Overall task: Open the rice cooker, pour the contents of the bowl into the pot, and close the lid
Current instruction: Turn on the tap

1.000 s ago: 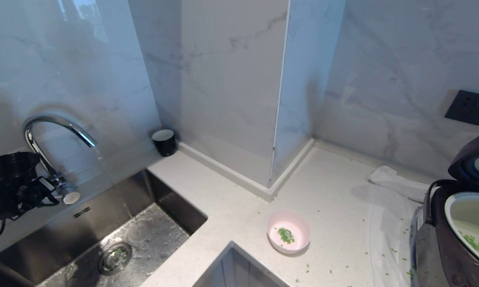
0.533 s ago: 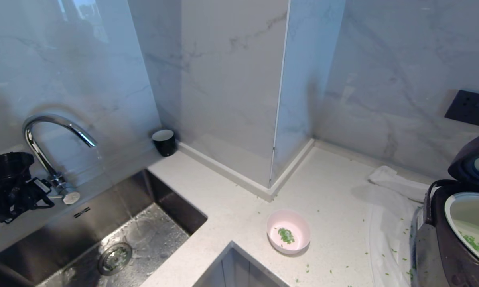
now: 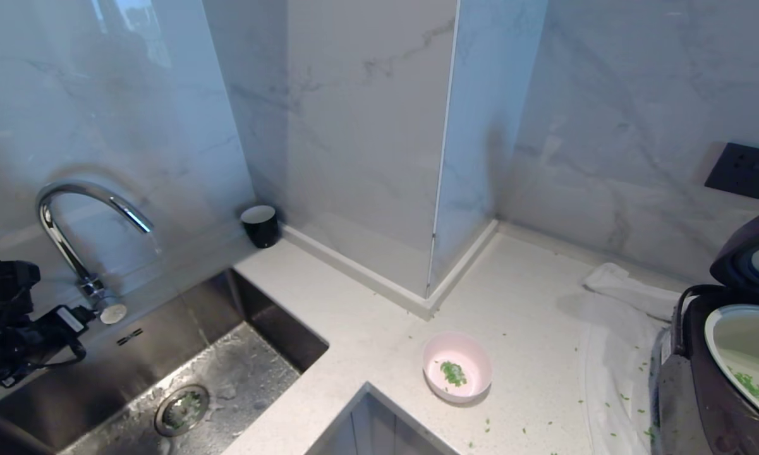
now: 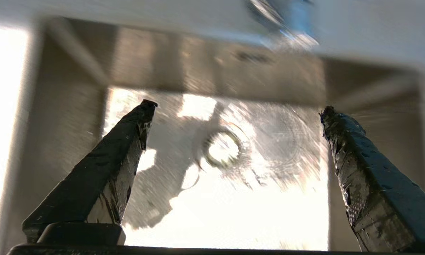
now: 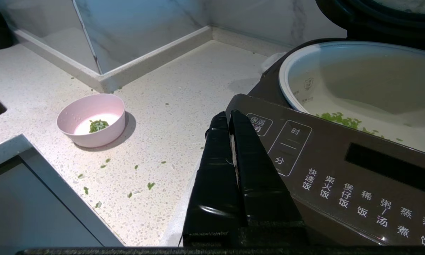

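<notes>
Left claw (image 4: pixel 235 109) over the sink (image 3: pixel 253 316), its two fingers (image 4: pixel 109 170) spread wide and holding nothing; well apart from it, the pink bowl (image 3: pixel 457 367) stands upright on the tabletop (image 3: pixel 524 303), between sink and rice cooker (image 3: pixel 689 392). Right claw (image 5: pixel 230 118) pressed shut and empty, just before the cooker's button panel (image 5: pixel 339 170), the bowl to one side of it.

The left wrist view shows the wet sink floor and drain (image 4: pixel 222 148), blurred. The right wrist view alone shows the panel's white labels.

The bowl's mouth faces up, with a small clump of green bits (image 3: pixel 453 373) inside. The lid (image 3: pixel 749 253) stands raised at the cooker's far side; the white pot (image 3: pixel 742 354) opens upward, green bits within.
</notes>
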Motion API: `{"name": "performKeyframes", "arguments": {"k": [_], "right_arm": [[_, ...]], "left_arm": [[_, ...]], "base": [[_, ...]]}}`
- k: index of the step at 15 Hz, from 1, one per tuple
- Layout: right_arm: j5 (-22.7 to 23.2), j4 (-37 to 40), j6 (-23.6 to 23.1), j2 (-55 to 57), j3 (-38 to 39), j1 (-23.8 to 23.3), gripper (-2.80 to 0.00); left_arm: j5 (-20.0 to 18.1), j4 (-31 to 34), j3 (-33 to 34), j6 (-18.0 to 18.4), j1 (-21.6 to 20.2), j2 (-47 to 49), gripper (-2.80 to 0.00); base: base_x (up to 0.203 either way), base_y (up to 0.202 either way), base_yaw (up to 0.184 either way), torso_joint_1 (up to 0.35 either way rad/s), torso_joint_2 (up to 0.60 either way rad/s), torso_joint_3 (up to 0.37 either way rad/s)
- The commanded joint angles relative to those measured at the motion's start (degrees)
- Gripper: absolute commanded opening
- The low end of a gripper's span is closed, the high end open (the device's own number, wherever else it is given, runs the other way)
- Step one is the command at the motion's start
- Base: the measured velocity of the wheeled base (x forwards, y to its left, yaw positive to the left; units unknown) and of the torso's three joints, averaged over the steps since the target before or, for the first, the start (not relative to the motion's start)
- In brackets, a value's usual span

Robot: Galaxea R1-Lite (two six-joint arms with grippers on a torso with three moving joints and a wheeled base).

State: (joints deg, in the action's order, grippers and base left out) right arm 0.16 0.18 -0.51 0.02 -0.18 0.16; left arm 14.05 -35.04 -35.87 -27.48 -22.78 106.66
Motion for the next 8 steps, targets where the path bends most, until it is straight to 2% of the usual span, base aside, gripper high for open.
{"name": "performKeyframes", "arguments": {"k": [1,2,6,8], "right_arm": [[0.02,-0.01,-0.02,-0.02,0.01,0.02,-2.8],[0.02,-0.01,-0.02,-0.02,0.01,0.02,-2.8],[0.02,-0.01,-0.02,0.06,0.01,0.02,-2.8],[0.02,-0.01,-0.02,0.06,0.01,0.02,-2.8]], "left_arm": [[-1.03,-0.23,4.11,-0.16,3.49,-7.2,-0.87],[-2.28,0.0,6.84,-0.11,6.14,-9.55,-2.8],[-4.17,-0.16,13.18,-0.03,14.24,-16.53,-2.8],[-5.42,0.35,14.32,-0.03,19.96,-20.28,-2.8]], "base": [[0.0,0.0,0.0,0.0,0.0,0.0],[0.0,0.0,0.0,0.0,0.0,0.0],[0.0,0.0,0.0,0.0,0.0,0.0],[0.0,0.0,0.0,0.0,0.0,0.0]]}}
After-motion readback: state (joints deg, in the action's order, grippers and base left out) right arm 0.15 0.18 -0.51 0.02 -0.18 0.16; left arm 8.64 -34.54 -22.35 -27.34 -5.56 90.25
